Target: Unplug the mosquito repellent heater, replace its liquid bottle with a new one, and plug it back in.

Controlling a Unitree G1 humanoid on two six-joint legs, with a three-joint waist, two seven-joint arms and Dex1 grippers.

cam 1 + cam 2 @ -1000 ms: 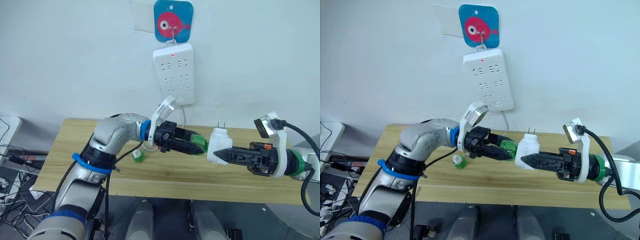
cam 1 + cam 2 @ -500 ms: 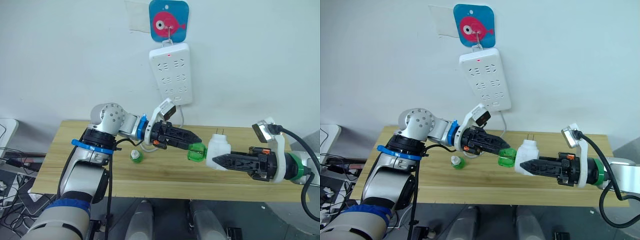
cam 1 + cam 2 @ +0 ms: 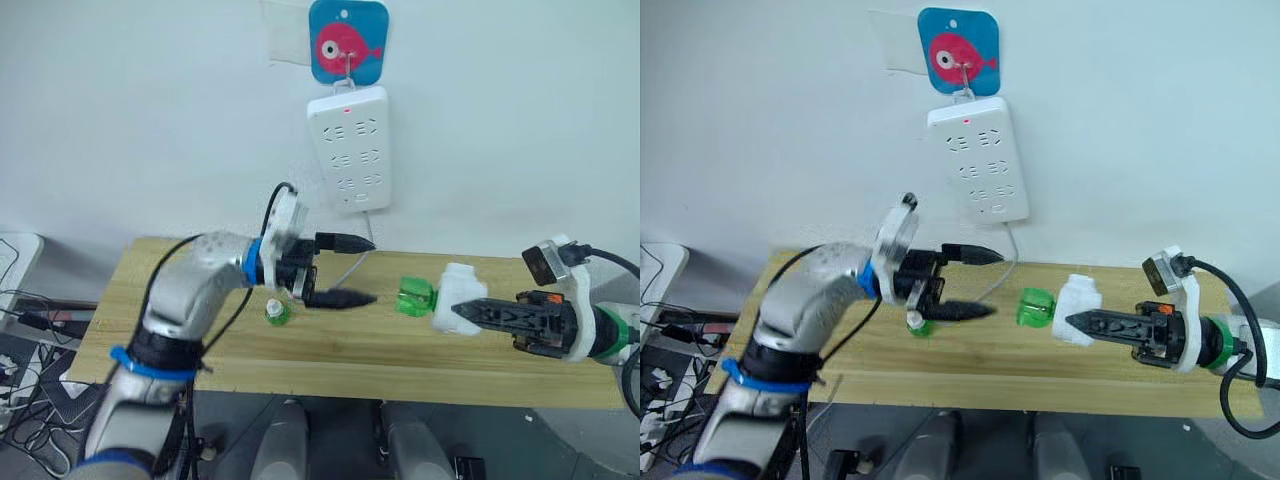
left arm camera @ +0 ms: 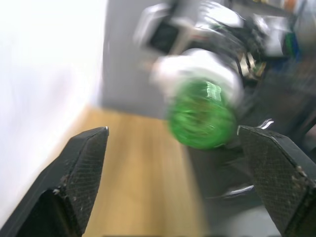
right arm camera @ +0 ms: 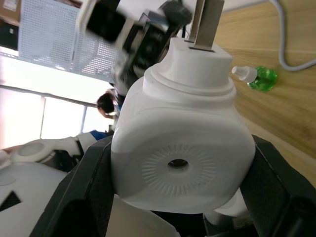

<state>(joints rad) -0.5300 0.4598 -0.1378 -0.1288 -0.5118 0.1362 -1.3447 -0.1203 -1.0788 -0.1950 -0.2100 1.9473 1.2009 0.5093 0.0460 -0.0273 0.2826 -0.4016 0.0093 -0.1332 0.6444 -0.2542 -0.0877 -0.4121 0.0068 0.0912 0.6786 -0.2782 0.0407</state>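
Nearest, over the front part of the wooden surface (image 3: 330, 355), the right gripper (image 3: 470, 312) has its jaws pinching the white heater (image 3: 455, 292) from both sides, holding it up in the air toward the right end. A green bottle (image 3: 414, 297) sticks out of the heater toward the middle, and the two metal prongs (image 5: 205, 22) show on the heater's top face, at right angles to the bottle, in the right wrist view.

A little farther in, the left gripper (image 3: 355, 270) hangs above the middle of the surface with its jaws spread wide and nothing between them; its tips point at the green bottle, close to it but apart from it.

Below the left gripper a second small green bottle with a white cap (image 3: 276, 312) lies on the surface, left of middle.

Against the back wall hangs a white power strip (image 3: 350, 148) from a hook on a blue fish sticker (image 3: 347, 40), and its cord (image 3: 352, 268) runs down to the back edge.
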